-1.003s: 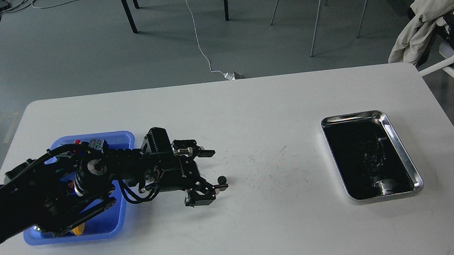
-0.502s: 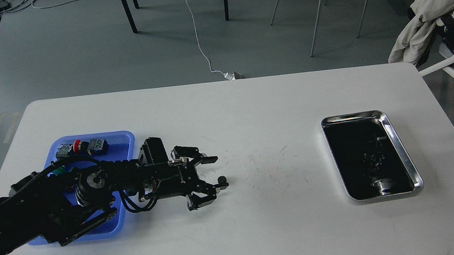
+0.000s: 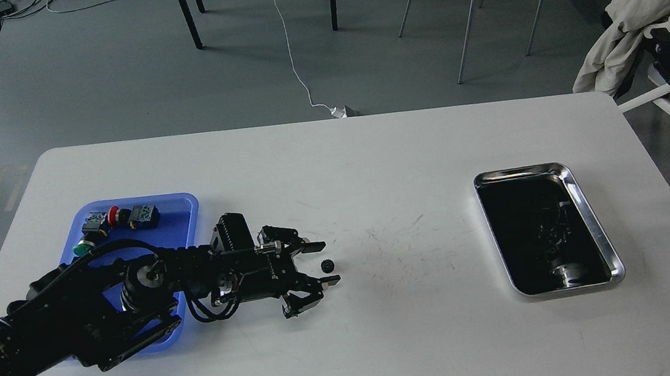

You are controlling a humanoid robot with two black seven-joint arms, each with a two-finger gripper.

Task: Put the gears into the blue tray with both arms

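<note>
Now that the left gripper point(image 3: 322, 264) has lowered, its open fingers bracket the gear point(image 3: 327, 266), ready to close.

Left gripper point(image 3: 325, 263) spread wide around small black gear point(image 3: 327, 266) on white table point(image 3: 369, 159), blue tray point(image 3: 184, 221) behind, steel tray point(image 3: 590, 215) far right

We see a table point(image 3: 370, 165) with a smooth, matt white top, scuffed by fine dark scratches near its middle. Toward its left edge the blue tray point(image 3: 184, 221) looks like smooth plastic with a soft sheen. Toward the right edge a steel tray point(image 3: 590, 209) has a mirror-bright rim and a dark, glossy inside. The gear point(image 3: 327, 266) is matt black. Our left arm point(image 3: 181, 275) is matt black with a silvery metal joint.
</note>
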